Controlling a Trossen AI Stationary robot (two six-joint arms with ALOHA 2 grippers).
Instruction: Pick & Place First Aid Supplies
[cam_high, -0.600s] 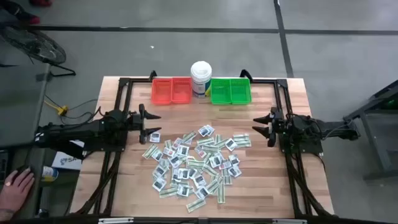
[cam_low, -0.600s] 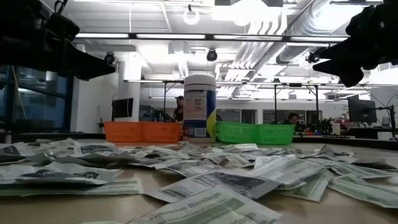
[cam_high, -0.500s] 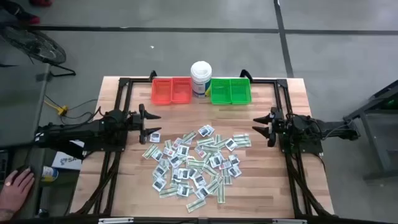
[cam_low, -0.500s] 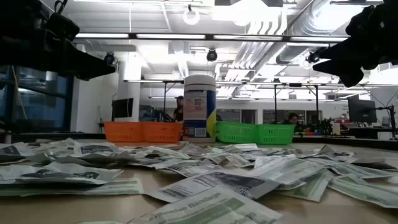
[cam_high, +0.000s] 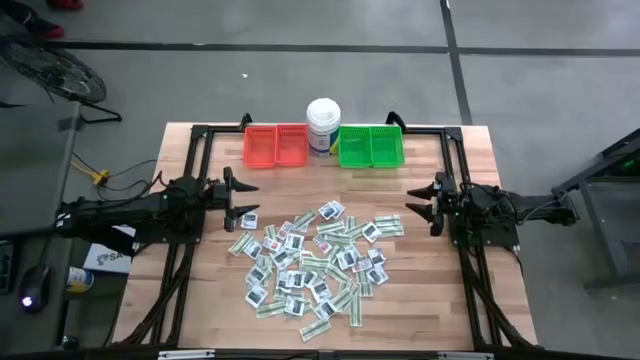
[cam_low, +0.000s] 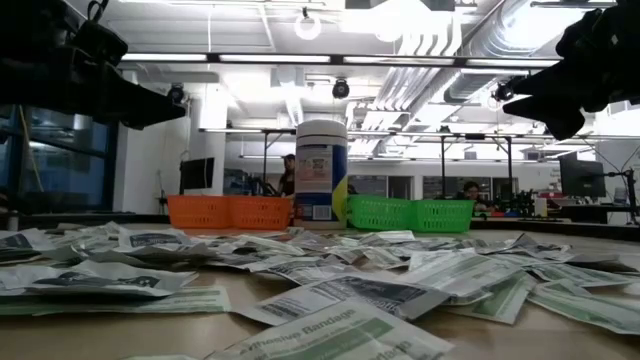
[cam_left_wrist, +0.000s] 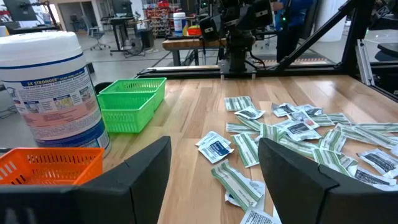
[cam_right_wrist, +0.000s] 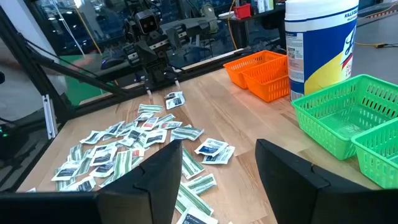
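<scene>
Wooden surface (cam_high: 430, 310): first aid supplies (cam_high: 312, 263) are scattered mid-surface, untouched. Left pincer (cam_high: 243, 194) and right pincer (cam_high: 418, 203) are held open at either edge of the pile, empty. Farther back: red bin (cam_high: 276, 146), white tub (cam_high: 323, 125), green bin (cam_high: 371, 146).

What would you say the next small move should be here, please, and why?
Probably bring the left claw down onto the nearest packet at the pile's edge. Both claws are open and empty, the right claw waits at the table's other side, every packet lies loose on the table, and the red bin and green bin look empty.
</scene>
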